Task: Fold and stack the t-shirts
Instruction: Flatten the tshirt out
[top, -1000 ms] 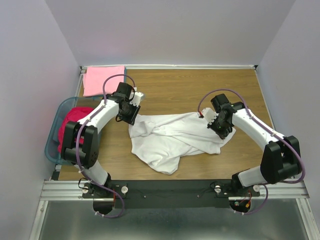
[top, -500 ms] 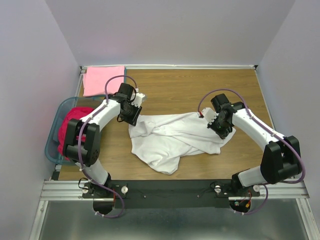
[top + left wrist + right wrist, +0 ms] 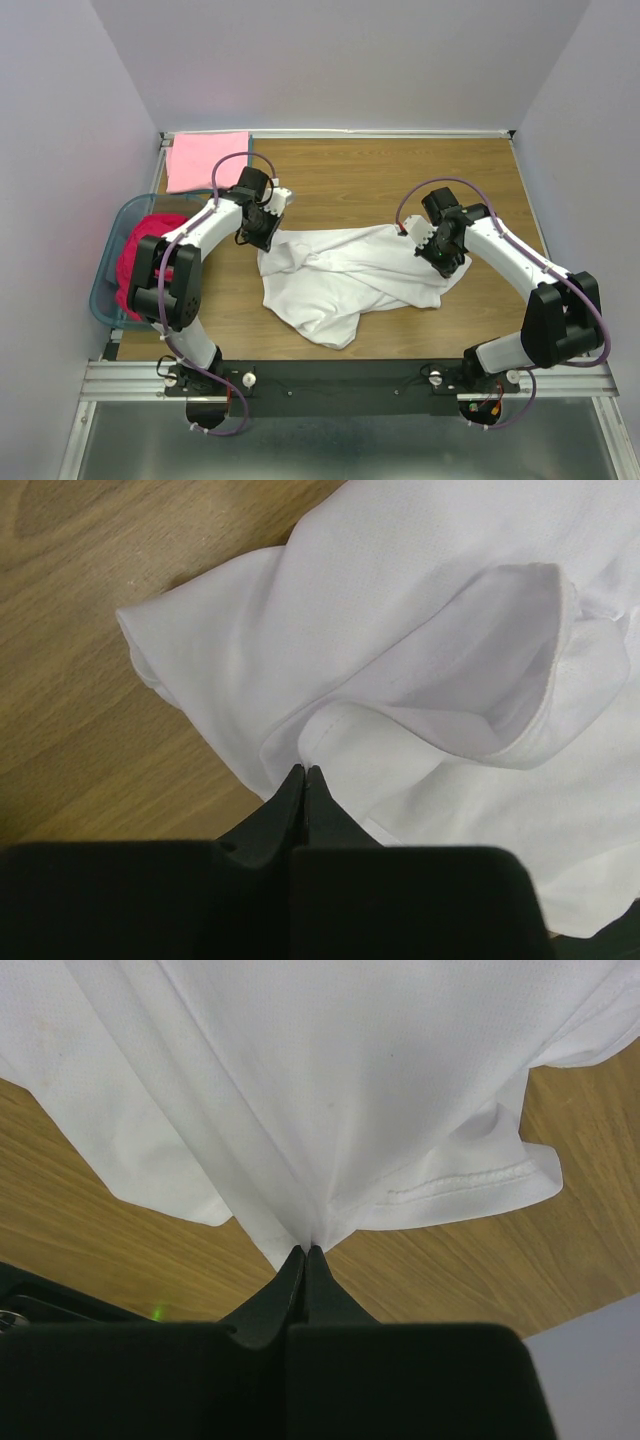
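Observation:
A crumpled white t-shirt (image 3: 350, 270) lies spread across the middle of the wooden table. My left gripper (image 3: 263, 232) sits at its upper left edge. In the left wrist view the left gripper (image 3: 303, 770) is shut, with a fold of the white t-shirt (image 3: 400, 630) pinched at its tips. My right gripper (image 3: 440, 262) is at the shirt's right side. In the right wrist view the right gripper (image 3: 305, 1248) is shut on gathered cloth of the white t-shirt (image 3: 330, 1070). A light pink t-shirt (image 3: 207, 160) lies folded flat at the back left corner. A magenta-red t-shirt (image 3: 140, 250) is bunched in the basket.
The teal plastic basket (image 3: 103, 290) stands at the table's left edge, beside the left arm. Grey walls close in the back and both sides. Bare wood (image 3: 400, 175) shows behind the white shirt and at the right.
The left gripper has closed onto the white shirt's upper left edge; it stood open before. The right gripper and the shirt have not visibly moved.

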### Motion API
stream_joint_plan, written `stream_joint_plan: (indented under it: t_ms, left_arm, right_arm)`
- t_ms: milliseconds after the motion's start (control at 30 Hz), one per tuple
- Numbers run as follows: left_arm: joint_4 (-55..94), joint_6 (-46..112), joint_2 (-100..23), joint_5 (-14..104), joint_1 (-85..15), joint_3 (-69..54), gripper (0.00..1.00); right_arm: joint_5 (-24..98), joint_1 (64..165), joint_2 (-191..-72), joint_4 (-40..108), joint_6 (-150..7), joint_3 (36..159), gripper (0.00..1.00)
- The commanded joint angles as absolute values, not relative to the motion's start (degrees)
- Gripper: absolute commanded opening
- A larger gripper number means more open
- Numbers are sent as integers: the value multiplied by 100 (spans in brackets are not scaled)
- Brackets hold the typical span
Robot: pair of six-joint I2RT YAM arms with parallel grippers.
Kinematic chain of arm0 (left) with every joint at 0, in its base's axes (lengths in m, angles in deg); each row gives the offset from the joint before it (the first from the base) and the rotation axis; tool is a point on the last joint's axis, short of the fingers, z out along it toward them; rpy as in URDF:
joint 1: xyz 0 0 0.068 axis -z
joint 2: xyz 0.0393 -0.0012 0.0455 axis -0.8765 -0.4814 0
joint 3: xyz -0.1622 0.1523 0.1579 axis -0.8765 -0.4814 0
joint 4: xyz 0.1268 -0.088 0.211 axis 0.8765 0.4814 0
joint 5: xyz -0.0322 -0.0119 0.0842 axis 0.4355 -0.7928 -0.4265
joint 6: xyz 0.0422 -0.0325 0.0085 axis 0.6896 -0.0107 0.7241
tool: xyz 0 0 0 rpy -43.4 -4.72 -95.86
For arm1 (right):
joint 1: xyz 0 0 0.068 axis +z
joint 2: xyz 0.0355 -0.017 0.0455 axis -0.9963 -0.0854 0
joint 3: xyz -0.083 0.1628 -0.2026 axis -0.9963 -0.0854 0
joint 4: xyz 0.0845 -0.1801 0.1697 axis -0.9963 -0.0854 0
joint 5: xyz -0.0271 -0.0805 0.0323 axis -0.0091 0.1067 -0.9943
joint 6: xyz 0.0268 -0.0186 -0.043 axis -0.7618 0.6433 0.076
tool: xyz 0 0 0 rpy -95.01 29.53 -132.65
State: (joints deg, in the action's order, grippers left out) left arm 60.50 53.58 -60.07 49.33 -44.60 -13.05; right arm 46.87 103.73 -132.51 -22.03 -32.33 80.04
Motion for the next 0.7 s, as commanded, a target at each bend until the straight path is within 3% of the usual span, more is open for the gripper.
stream_joint_plan:
  t_ms: [0, 167, 433, 667]
  left_arm:
    - [6137, 5497, -5847, 4982, -4627, -1128, 0]
    - [6453, 5954, -5513, 5676, -5286, 92, 0]
    - [7104, 6737, -5881, 6177, -5428, 2481, 0]
    - [6561, 6702, -5961, 6696, -5612, 3188, 0]
  right_arm:
    - [4766, 10329, -13107, -2309, -3333, 8181, 0]
    - [4845, 10216, -13150, -2291, -3325, 8812, 1]
    - [4915, 9442, -13660, -2230, -3131, 10693, 1]
    - [5082, 9222, -13898, -2054, -3087, 11644, 1]
